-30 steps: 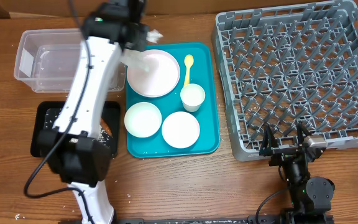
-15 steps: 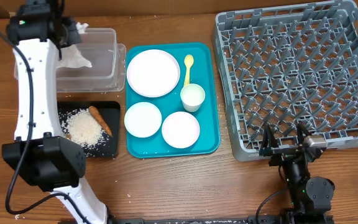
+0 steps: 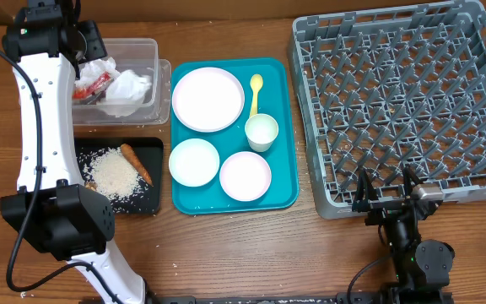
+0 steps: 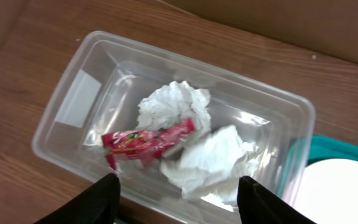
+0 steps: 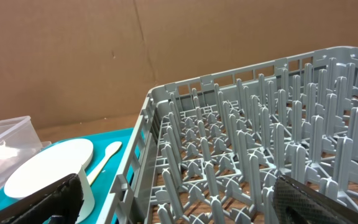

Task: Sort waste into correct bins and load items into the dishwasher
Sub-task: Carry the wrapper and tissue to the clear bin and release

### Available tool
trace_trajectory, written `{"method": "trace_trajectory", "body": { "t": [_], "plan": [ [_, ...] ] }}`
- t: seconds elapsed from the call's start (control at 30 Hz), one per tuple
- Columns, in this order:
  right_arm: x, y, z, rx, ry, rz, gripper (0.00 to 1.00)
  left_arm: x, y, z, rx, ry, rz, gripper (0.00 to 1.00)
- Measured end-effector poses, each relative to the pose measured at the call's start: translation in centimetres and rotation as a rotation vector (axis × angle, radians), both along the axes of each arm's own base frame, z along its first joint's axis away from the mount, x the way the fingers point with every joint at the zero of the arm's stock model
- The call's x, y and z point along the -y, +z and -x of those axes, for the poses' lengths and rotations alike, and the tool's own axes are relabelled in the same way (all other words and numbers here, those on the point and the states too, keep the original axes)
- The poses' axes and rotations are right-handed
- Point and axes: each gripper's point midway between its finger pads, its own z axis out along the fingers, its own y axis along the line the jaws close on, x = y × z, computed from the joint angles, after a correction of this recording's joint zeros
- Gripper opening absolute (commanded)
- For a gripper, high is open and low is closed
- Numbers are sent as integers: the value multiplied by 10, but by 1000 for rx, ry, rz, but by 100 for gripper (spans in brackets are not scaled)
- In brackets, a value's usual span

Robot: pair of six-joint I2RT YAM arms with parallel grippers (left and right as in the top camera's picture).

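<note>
One wooden table (grained) bears the dish rack; cardboard behind.

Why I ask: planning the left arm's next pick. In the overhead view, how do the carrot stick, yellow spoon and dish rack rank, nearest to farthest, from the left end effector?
From the left end effector, above the clear tub:
1. Carrot stick, in the black tray.
2. Yellow spoon, on the teal tray.
3. Dish rack, beyond that tray.

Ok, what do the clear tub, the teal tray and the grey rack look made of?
Clear tub: glossy transparent plastic, table visible through its walls. Teal tray: smooth, probably plastic, slight sheen. Grey rack: matte moulded plastic, uniform pegs.
</note>
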Motion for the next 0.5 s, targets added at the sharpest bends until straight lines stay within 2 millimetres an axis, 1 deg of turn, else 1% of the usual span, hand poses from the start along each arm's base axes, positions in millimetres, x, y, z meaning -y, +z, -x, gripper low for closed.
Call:
{"method": "trace_trajectory", "body": {
  "t": [0.1,0.2,0.27,0.33,0.4,0.43,0.47,0.5],
  "plan": [
    [0,0,0,0,0,-1,100,9,0,-3,11,-32,41,59],
    [0,0,0,0,0,0,100,25,-1,-6,24,-91,116,59],
    [0,0,0,0,0,0,100,42,-1,-9,33,-160,185,63],
    [0,0,0,0,0,0,100,67,1,-10,41,-264,260,68],
    [0,0,0,1,0,0,100,96,1,-7,33,-374,313,77],
    [0,0,0,1,0,0,100,112,1,-5,25,-425,330,86],
    [0,0,0,0,0,-1,100,126,1,-3,17,-469,336,100],
    [0,0,0,0,0,0,100,143,0,-1,6,-512,339,100]
  ]
}}
